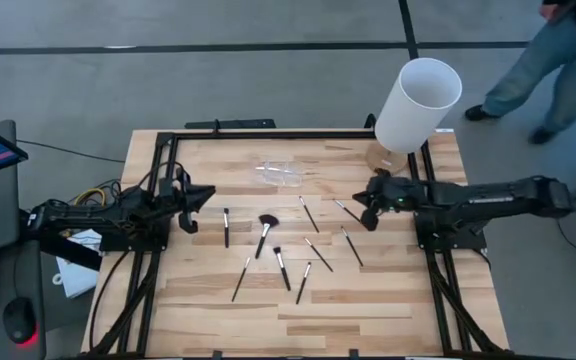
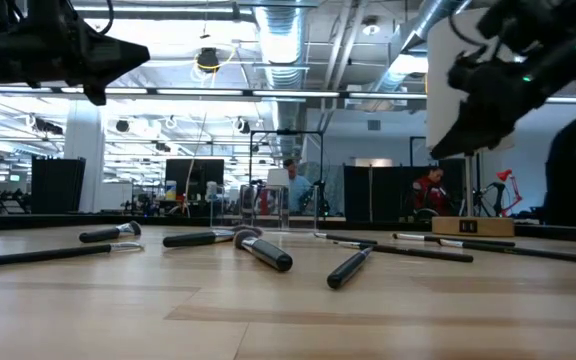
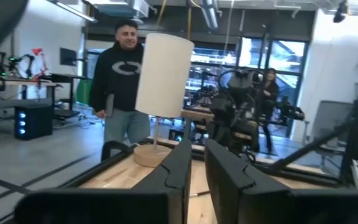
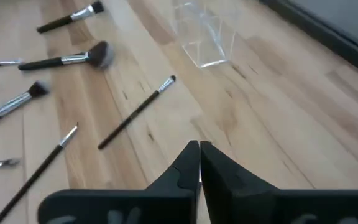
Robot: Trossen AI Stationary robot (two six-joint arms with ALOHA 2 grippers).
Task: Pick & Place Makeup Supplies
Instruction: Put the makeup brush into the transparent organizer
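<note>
Robotics lab: exposed ceiling ducts (image 2: 298,40), workstations.

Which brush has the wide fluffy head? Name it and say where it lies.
The fluffy-headed brush, near the table's middle below the clear holder. Its dark bristles fan out wide; every other brush has a narrower head.

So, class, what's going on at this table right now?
Nothing is being held yet. The makeup brushes lie scattered loose across the wooden table, with a clear plastic holder lying near the far side. The right pincer, fingers shut, hovers over the right part of the table near a couple of brushes. The left pincer, fingers close together, waits at the left edge. A tall white cylinder stands at the far right corner.
</note>
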